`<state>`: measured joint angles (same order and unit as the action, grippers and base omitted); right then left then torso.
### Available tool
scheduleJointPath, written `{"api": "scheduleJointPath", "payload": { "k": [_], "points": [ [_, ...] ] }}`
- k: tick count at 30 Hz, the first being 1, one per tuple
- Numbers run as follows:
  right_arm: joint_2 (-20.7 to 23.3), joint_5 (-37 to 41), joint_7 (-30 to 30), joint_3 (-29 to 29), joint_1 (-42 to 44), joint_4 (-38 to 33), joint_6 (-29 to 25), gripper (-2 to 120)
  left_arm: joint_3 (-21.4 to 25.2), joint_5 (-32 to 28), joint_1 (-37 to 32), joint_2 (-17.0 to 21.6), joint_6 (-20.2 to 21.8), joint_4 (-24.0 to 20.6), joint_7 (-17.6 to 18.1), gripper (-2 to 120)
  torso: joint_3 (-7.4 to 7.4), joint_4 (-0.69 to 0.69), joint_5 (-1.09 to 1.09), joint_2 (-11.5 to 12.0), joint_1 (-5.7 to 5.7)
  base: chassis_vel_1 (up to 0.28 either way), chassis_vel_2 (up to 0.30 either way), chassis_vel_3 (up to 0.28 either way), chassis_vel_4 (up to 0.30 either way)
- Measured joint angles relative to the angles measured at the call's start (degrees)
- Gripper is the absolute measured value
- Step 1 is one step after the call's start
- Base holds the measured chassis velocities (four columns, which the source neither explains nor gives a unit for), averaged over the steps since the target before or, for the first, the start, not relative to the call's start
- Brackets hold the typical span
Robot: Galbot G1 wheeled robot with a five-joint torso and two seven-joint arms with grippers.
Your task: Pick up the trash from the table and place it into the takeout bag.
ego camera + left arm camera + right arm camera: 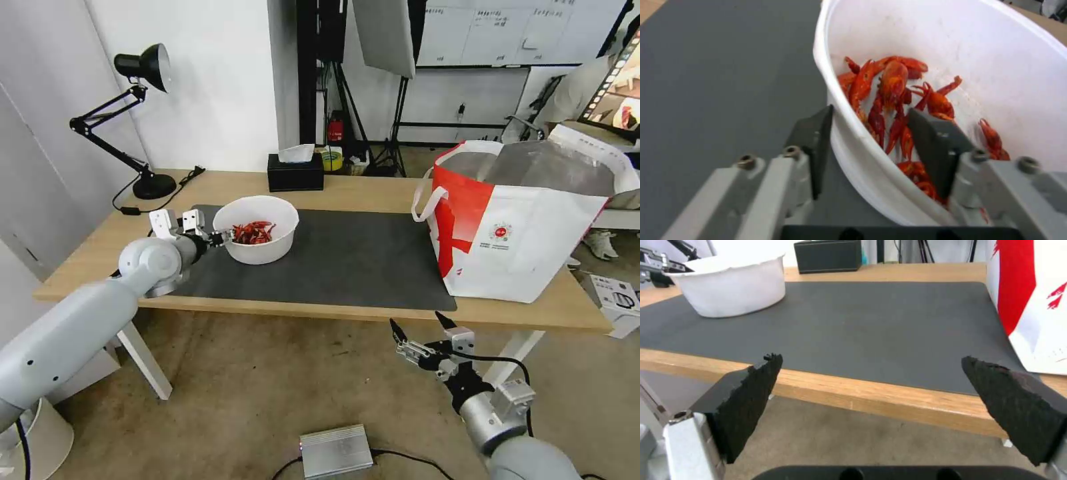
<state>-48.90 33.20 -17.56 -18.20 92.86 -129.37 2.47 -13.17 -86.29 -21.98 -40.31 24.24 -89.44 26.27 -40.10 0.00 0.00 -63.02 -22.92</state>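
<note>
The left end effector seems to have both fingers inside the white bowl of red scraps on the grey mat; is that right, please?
Not quite. The left end effector straddles the white bowl wall on the grey mat: one finger inside among the red scraps, the other outside, as the left wrist view shows.

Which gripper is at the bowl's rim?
The left gripper, one finger inside and one outside the white bowl; the right gripper hangs open below the table edge.

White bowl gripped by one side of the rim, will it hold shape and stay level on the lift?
The thin white plastic bowl probably flexes where the left gripper straddles its rim. Held from one side, it may tilt. The red shellfish scraps cover much of its floor, but it is likely light.
</note>
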Motion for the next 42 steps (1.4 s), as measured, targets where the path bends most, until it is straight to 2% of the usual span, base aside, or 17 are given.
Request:
{"api": "scheduleJointPath", "payload": {
  "k": [2, 3, 6, 7, 9, 12, 28, 42],
  "points": [
    [0.0, 0.0, 0.0, 0.0, 0.0, 0.0, 0.0, 100, -0.27, -0.08, 0.33, 0.02, 0.5, -0.1, 0.09, 35, 0.0, 0.0, 0.0, 0.0, 0.0, 0.0, 0.0, 0.0, 0.0],
    [0.0, 0.0, 0.0, 0.0, 0.0, 0.0, 0.0, 100, -0.27, -0.08, 0.33, 0.02, 0.5, -0.1, 0.09, 35, 0.0, 0.0, 0.0, 0.0, 0.0, 0.0, 0.0, 0.0, 0.0],
    [0.0, 0.0, 0.0, 0.0, 0.01, 0.0, 0.0, 100, -0.52, -0.36, 0.88, 0.06, 0.97, -0.47, 0.42, 19, 0.0, 0.0, 0.0, 0.0, 0.0, 0.0, 0.0, 0.0, 0.0],
    [0.0, 0.0, 0.0, 0.0, 0.01, 0.0, 0.0, 100, -0.52, -0.36, 0.88, 0.06, 0.97, -0.47, 0.42, 19, 0.0, 0.0, 0.0, 0.0, 0.0, 0.0, 0.0, 0.0, 0.0],
    [0.0, 0.0, 0.0, 0.0, 0.0, 0.0, 0.0, 100, -0.55, -0.42, 0.99, 0.11, 1.0, -0.68, 0.52, 9, 0.0, 0.0, 0.0, 0.0, 0.0, 0.0, 0.0, 0.0, 0.0],
    [0.0, 0.0, 0.0, 0.0, 0.0, 0.0, 0.0, 100, -0.52, -0.44, 0.93, 0.2, 1.0, -0.99, 0.64, 1, 0.0, 0.0, 0.0, 0.0, 0.0, 0.0, 0.0, 0.0, 0.0],
    [0.0, 0.0, 0.0, 0.0, 0.0, 0.0, 0.0, 100, 0.88, -1.34, 1.45, 0.26, 0.68, -1.43, 1.03, 0, -0.01, 0.0, 0.0, 0.0, 0.0, 0.0, 0.0, 0.0, 0.0],
    [0.0, 0.0, 0.0, 0.0, 0.0, 0.0, 0.0, 100, 1.57, -4.06, 4.36, 0.04, -0.79, -4.22, 1.99, 0, -0.01, 0.0, 0.0, 0.0, 0.0, 0.0, 0.0, 0.0, 0.0]
  ]
}}
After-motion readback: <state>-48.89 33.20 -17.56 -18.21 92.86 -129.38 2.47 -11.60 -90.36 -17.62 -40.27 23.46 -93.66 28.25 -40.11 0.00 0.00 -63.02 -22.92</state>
